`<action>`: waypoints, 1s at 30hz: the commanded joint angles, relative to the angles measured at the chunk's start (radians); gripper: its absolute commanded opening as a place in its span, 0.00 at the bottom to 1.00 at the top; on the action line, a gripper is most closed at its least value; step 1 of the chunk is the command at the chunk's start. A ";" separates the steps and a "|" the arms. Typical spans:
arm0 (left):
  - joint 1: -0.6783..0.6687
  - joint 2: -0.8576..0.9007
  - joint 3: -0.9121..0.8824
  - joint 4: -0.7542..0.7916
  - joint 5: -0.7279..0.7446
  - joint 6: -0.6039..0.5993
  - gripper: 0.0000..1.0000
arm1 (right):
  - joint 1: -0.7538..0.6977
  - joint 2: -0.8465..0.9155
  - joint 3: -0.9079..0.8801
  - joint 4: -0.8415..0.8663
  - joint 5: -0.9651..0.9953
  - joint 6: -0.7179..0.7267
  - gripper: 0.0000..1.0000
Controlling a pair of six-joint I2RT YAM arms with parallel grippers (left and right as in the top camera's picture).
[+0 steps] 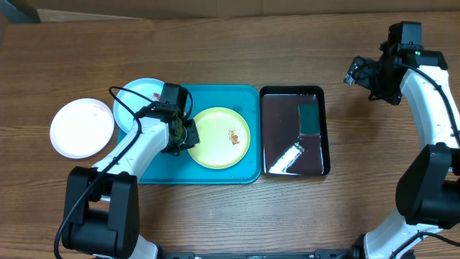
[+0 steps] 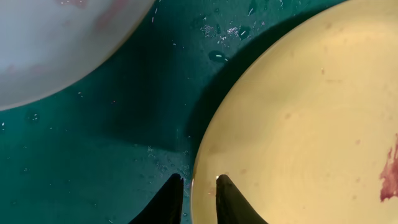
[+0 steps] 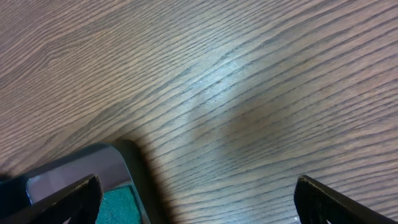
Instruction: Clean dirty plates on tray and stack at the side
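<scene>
**Left tool (image 2: 199,179) about to pinch the yellow plate (image 2: 298,124) at its rim**

Its fingers are sitting almost together, one on either side of the plate's left edge, not yet gripping it. The plate is lying flat on the turquoise tray (image 1: 215,97) with a reddish smear (image 1: 233,136) showing, so cleaning looks unfinished. The blue plate (image 1: 136,97) is sitting at the tray's far-left corner, and the white plate (image 1: 81,128) is resting on the bench (image 1: 215,43) beside it. The right tool (image 3: 198,186) is hanging wide open, well apart. Lifting next is going to need a firm, level hold.
</scene>
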 commanded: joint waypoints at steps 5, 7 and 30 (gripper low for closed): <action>0.003 0.031 0.000 0.008 -0.017 0.019 0.15 | 0.001 -0.005 0.010 0.005 -0.006 0.005 1.00; 0.003 0.032 0.000 0.009 -0.017 0.019 0.13 | 0.001 -0.005 0.010 0.005 -0.006 0.005 1.00; 0.004 0.032 -0.024 0.022 -0.018 0.006 0.04 | 0.001 -0.005 0.010 0.005 -0.006 0.005 1.00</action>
